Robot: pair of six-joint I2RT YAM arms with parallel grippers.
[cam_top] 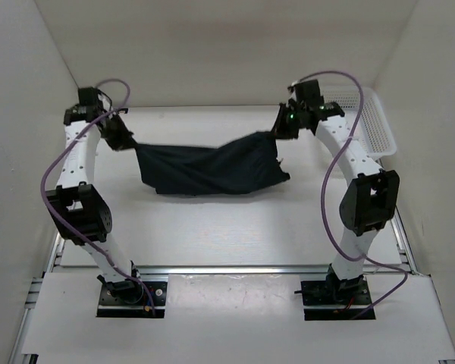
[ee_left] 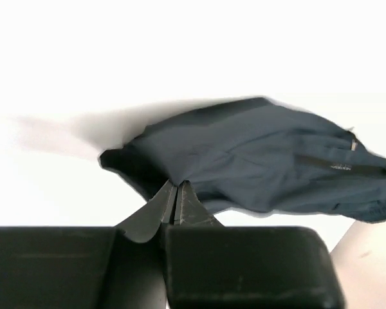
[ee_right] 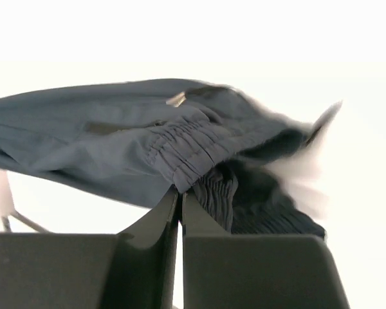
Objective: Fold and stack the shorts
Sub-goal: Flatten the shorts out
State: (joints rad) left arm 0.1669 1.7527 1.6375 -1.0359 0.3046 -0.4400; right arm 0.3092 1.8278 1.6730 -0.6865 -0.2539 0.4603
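The dark navy shorts (cam_top: 208, 168) hang stretched between my two grippers over the far half of the table, sagging in the middle. My left gripper (cam_top: 129, 141) is shut on their left corner; in the left wrist view the fingertips (ee_left: 182, 187) pinch a cloth edge of the shorts (ee_left: 264, 161). My right gripper (cam_top: 277, 130) is shut on the right end, and its wrist view shows the gripper (ee_right: 180, 192) closed on the gathered elastic waistband (ee_right: 186, 148). The shorts' lower edge lies on the table.
A white mesh basket (cam_top: 375, 121) stands at the far right against the wall. White walls close in the table on the left, back and right. Purple cables loop off both arms. A metal rail (cam_top: 235, 269) runs across in front of the arm bases.
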